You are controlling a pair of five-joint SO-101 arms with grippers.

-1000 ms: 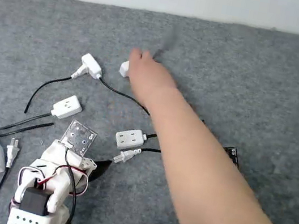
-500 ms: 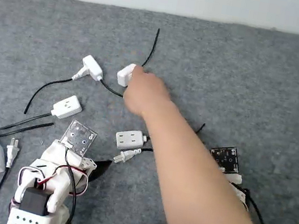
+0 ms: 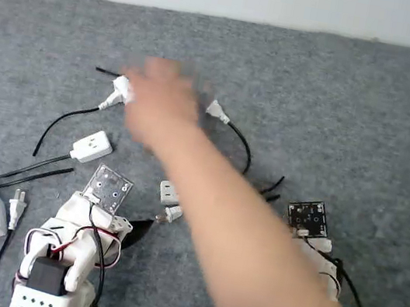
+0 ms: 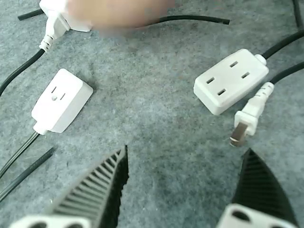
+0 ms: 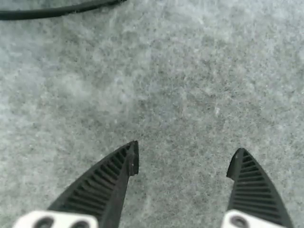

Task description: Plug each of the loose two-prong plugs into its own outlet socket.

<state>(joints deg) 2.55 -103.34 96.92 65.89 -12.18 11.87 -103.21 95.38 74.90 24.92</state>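
Two grippers wide open, nothing held, and a person's hand (image 3: 158, 102) stretched across the grey carpet (image 3: 354, 108).
Left gripper (image 4: 185, 152) hovers with its jaws spread, just short of a two-way socket (image 4: 231, 80), and a two-prong plug (image 4: 249, 114) lies loose just beside that socket. A single socket (image 4: 61, 99) sits well apart on the other side. Right gripper (image 5: 187, 147) gapes over bare carpet, a black cord (image 5: 57, 9) running past ahead of it. Another loose plug (image 3: 214, 109) lies near the hand.
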